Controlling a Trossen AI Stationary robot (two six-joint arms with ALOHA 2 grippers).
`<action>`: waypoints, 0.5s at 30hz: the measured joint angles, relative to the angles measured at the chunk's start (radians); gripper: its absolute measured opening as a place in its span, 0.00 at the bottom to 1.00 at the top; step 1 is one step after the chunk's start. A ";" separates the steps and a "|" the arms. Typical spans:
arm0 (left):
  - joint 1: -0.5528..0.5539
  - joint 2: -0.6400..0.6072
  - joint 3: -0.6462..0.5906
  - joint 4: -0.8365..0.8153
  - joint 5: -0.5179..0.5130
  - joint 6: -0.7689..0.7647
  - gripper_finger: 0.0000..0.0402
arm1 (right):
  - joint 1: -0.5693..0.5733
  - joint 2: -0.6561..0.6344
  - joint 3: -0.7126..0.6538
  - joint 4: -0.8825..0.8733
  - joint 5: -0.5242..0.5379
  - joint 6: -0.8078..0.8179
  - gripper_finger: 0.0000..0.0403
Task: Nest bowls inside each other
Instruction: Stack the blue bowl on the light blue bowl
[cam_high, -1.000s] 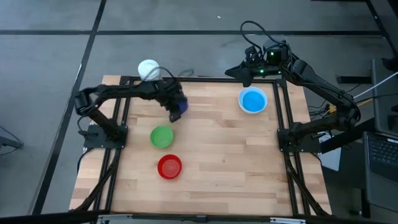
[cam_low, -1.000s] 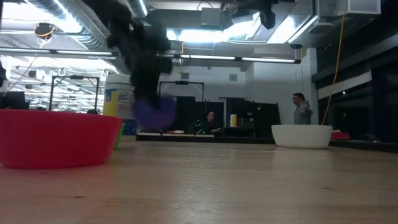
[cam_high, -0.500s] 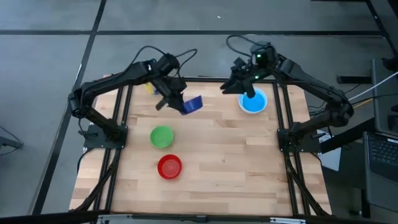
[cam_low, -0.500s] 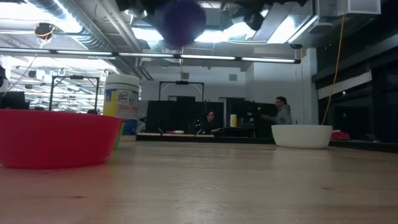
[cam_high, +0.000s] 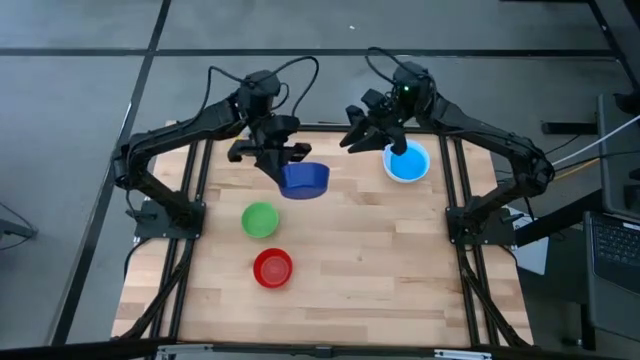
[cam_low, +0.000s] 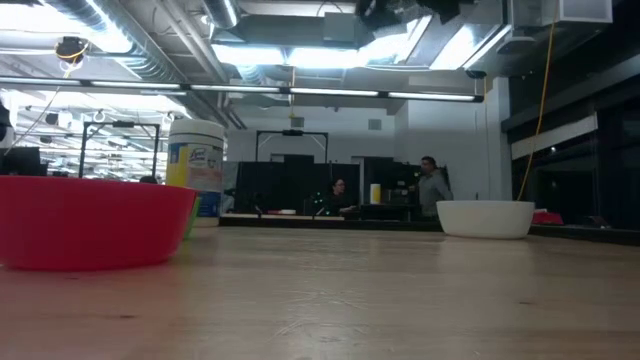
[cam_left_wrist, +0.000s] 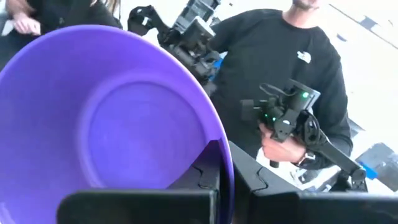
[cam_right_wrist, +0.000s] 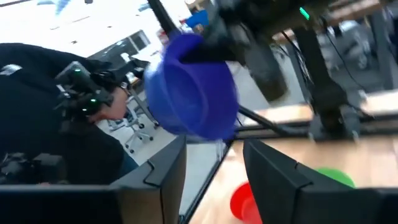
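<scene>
My left claw (cam_high: 283, 165) is clamped on the dark blue bowl's (cam_high: 304, 180) rim, holding it aloft at upper centre of the desk (cam_high: 380, 260). Right claw (cam_high: 372, 128), fingers spread and empty, hovers beside the teal bowl (cam_high: 406, 162). I'd level the bowl before lowering.

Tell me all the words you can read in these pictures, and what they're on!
Wipes container: a blue and yellow label with writing, too blurred to read.
Person's black sweatshirt: a small white chest logo, too small to read.
The bowls carry no words.
</scene>
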 joint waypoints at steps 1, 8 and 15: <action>0.002 0.003 -0.001 0.005 -0.001 -0.005 0.01 | 0.005 0.000 0.000 0.036 0.000 0.018 0.40; 0.007 0.049 -0.002 0.042 0.012 -0.021 0.00 | 0.061 0.000 0.000 0.146 0.000 0.074 0.40; 0.007 0.057 -0.002 0.073 0.016 -0.039 0.00 | 0.075 0.012 0.000 0.143 0.001 0.070 0.40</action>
